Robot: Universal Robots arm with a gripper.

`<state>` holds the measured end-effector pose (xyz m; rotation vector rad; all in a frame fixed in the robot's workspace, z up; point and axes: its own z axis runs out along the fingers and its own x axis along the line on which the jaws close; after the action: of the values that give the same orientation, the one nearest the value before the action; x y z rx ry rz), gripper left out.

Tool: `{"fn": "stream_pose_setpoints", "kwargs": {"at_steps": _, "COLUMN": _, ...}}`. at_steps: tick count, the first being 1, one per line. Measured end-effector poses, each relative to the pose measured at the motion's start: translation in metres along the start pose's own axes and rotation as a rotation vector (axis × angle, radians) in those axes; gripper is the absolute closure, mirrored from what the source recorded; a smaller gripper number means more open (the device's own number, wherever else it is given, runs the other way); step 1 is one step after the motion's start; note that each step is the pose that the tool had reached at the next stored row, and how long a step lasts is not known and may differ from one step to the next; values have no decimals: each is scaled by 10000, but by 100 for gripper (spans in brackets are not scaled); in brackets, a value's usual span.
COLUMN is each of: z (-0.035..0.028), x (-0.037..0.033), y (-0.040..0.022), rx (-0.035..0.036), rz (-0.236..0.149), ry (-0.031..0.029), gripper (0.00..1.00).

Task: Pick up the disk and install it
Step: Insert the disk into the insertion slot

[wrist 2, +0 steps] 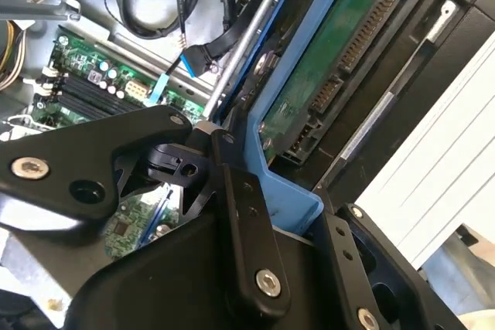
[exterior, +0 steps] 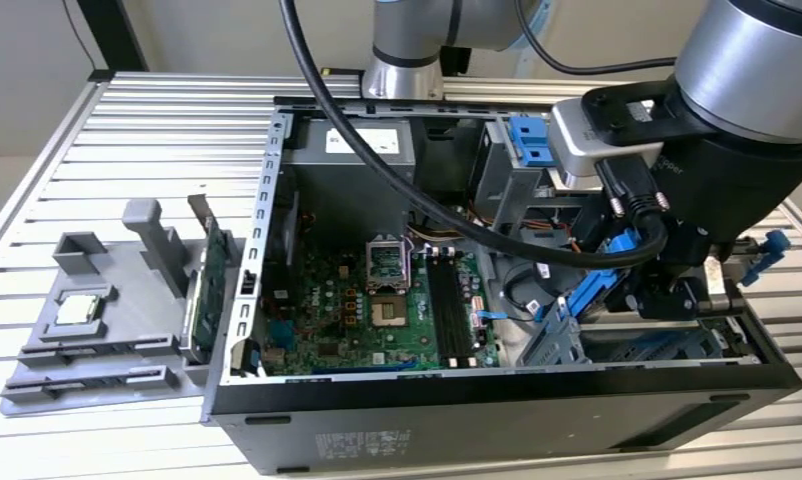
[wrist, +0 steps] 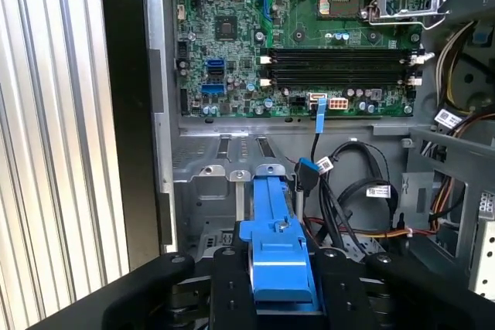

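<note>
The pincer (wrist: 280, 272) is clamped on the disk (wrist: 274, 206) by its blue rails, inside the open case (exterior: 261, 250). The disk's long axis runs straight out ahead of the pincer, tilted, toward the grey bay (wrist: 224, 183). Cables (wrist: 334, 199) hang just beside it; the case wall flanks the other side, with the case open above.

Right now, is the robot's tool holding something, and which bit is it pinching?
Yes. The tool holds the disk by one end of its blue carrier frame, pinched between two black fingers, over the open computer case.
</note>
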<state>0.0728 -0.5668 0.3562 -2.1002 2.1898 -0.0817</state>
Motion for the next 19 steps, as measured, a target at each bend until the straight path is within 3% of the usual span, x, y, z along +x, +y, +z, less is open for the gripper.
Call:
{"fn": "stream_pose_setpoints", "kwargs": {"at_steps": 6, "z": -2, "x": -1, "y": 0, "rx": -2, "rz": 0, "ry": -5, "gripper": 0}}
{"fn": "stream_pose_setpoints", "kwargs": {"at_steps": 8, "z": -29, "x": -3, "y": -3, "rx": -2, "rz": 1, "ry": -4, "gripper": 0}}
{"fn": "stream_pose_setpoints", "kwargs": {"at_steps": 12, "z": -142, "x": -7, "y": -15, "rx": -2, "rz": 1, "ry": -5, "gripper": 0}}
{"fn": "stream_pose_setpoints", "kwargs": {"at_steps": 19, "z": -168, "x": -8, "y": -19, "rx": -3, "rz": 1, "ry": -2, "gripper": 0}}
